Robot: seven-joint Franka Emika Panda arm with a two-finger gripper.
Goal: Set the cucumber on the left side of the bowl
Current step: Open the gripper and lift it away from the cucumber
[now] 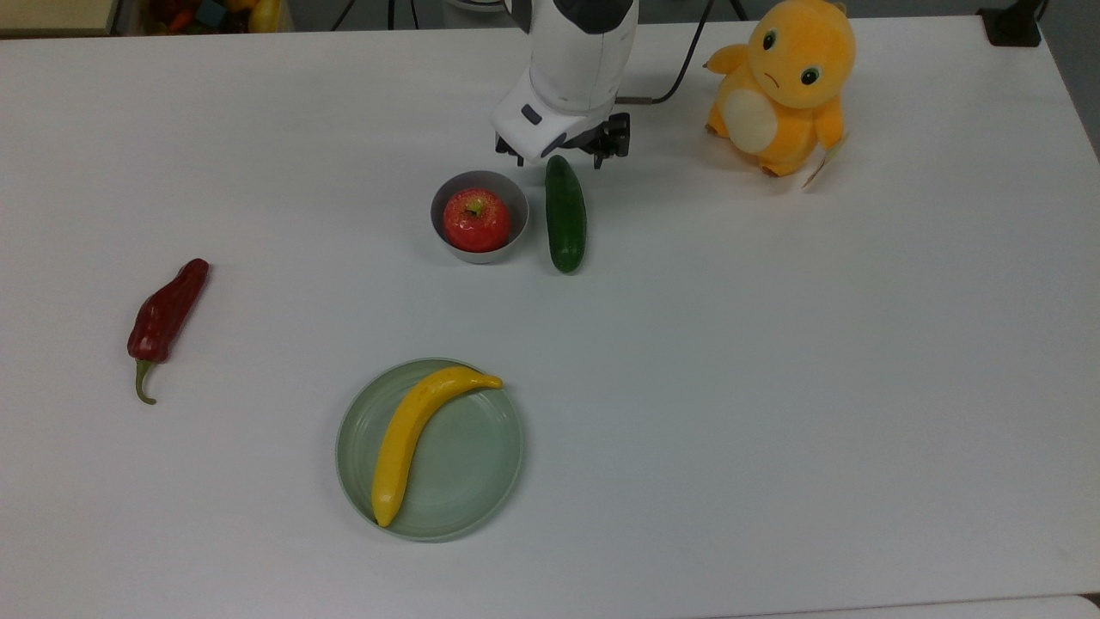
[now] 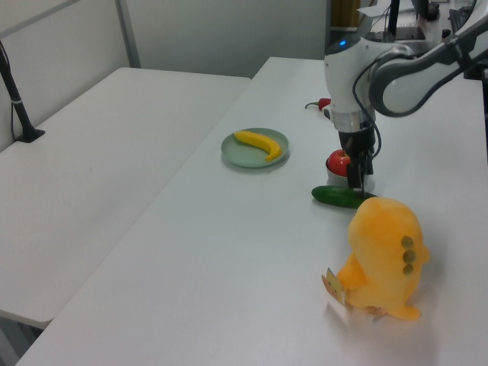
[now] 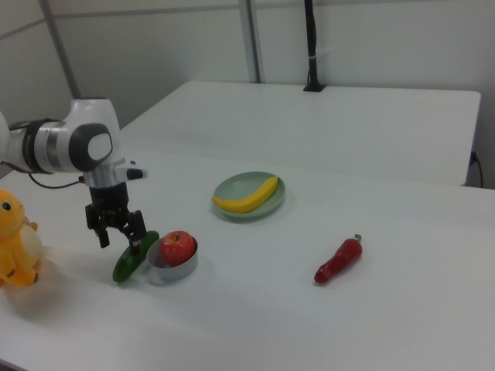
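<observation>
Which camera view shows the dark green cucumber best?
The top view: the smooth dark green cucumber lies fully visible. In the left view the orange plush toy covers one end; in the right view it appears foreshortened.

A dark green elongated cucumber (image 3: 134, 256) lies on the white table (image 3: 402, 309), just beside a small round grey bowl (image 3: 173, 266) holding a red apple (image 3: 177, 246), on the right view's left. The black two-finger gripper (image 3: 117, 238) hangs spread above the cucumber.
</observation>
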